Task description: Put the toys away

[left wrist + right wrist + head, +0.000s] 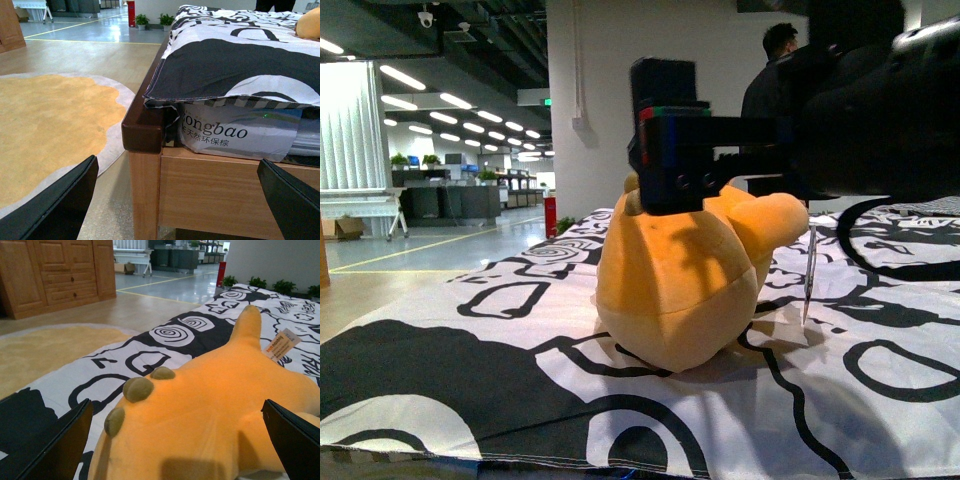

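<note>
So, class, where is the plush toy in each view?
Front view: plush toy in the centre, on the bedsheet.
Left wrist view: plush toy is just an orange sliver, far along the bedsheet.
Right wrist view: plush toy fills the foreground.
Shared landmark: the black-and-white bedsheet.

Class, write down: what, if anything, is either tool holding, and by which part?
Nothing is held. The right tool is open over the plush toy; the left tool is open near the bed frame.

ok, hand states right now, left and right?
Left hand: open, holding nothing.
Right hand: open over the plush toy, not gripping it.
</note>
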{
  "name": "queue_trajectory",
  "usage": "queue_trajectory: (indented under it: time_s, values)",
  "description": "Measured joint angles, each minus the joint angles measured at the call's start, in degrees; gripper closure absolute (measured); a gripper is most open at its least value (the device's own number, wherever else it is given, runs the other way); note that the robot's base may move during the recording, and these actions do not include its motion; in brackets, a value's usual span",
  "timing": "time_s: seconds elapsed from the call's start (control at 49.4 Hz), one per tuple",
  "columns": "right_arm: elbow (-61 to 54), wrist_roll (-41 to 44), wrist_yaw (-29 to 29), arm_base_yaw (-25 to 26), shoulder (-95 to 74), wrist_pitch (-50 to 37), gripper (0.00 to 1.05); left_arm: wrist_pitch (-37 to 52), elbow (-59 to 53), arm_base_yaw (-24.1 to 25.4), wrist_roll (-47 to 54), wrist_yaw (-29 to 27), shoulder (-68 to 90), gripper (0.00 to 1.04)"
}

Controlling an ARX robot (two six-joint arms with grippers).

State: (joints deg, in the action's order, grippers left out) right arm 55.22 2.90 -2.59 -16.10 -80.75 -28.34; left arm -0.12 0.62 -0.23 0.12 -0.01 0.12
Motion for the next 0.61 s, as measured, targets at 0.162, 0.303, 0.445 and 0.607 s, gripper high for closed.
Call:
queue_trajectory:
  time_s: [0.162,0.303,0.445,0.607]
  values:
    - [2.82,1.36,2.43,-2.23,-3.56,0.81,0.0,0.0,0.0,-0.02,0.0,0.0,0.0,0.06]
    - [5.75,2.62,5.09,-3.85,-7.02,1.53,0.0,0.0,0.0,-0.02,0.0,0.0,0.0,0.06]
    - [7.48,3.63,7.41,-4.7,-9.68,1.75,0.0,0.0,0.0,-0.02,0.0,0.0,0.0,0.06]
    - [9.05,6.23,10.73,-5.03,-13.27,1.14,0.0,0.0,0.0,-0.02,0.0,0.0,0.0,0.06]
